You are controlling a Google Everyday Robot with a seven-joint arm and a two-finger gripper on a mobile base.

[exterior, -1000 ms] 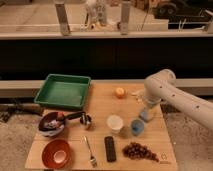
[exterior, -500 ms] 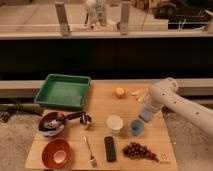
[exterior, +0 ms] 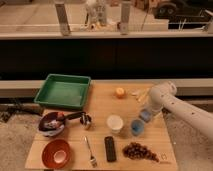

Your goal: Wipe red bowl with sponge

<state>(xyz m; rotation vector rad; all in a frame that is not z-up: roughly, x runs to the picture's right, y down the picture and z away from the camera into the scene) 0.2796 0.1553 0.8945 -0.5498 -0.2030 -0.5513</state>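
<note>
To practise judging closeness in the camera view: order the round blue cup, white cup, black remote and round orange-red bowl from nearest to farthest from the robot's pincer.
The pincer is near the right edge of the wooden table.
1. round blue cup, just in front of it
2. white cup, left of that cup
3. black remote, front centre
4. round orange-red bowl, front-left corner
</note>
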